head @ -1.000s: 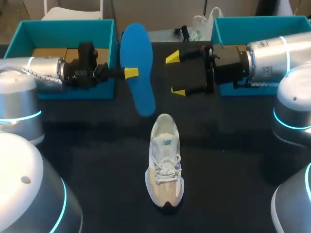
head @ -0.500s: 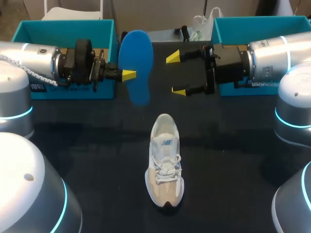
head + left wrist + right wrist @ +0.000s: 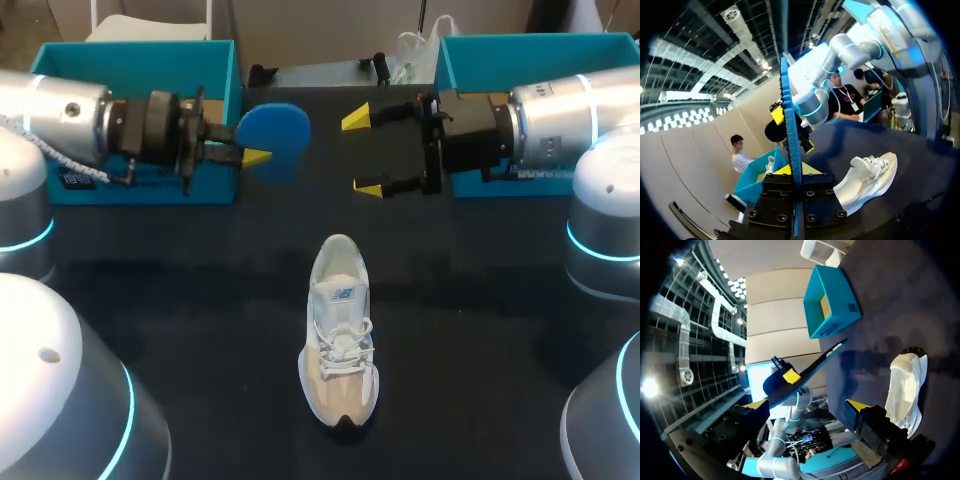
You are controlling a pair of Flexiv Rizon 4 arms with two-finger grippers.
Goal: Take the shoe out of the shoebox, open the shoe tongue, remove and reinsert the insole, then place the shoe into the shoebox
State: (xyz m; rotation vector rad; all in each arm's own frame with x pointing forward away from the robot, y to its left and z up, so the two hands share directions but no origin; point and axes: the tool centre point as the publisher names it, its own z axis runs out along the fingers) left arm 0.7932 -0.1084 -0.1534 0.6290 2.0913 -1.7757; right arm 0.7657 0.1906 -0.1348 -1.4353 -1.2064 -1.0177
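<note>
The left gripper (image 3: 256,156) was closed on the blue insole (image 3: 273,133), one yellow finger on each face. It held the insole in the air just beside the near right corner of the left box (image 3: 140,55). In the left wrist view the insole (image 3: 790,120) stood edge-on, rising straight up from between the fingers of the gripper (image 3: 794,172), with the shoe (image 3: 867,175) on the table off to one side.

The right gripper (image 3: 362,153) hung wide open and empty, its tips pointing at the insole across a small gap, just left of the right box (image 3: 520,45). From the right wrist, the insole (image 3: 805,372) lay ahead of the spread fingers of that gripper (image 3: 807,405), touching neither.

The shoe (image 3: 340,330) sat upright on its sole near the middle of the dark table (image 3: 480,330), outside both boxes, heel toward the grippers, well apart from them, toe toward the robot
</note>
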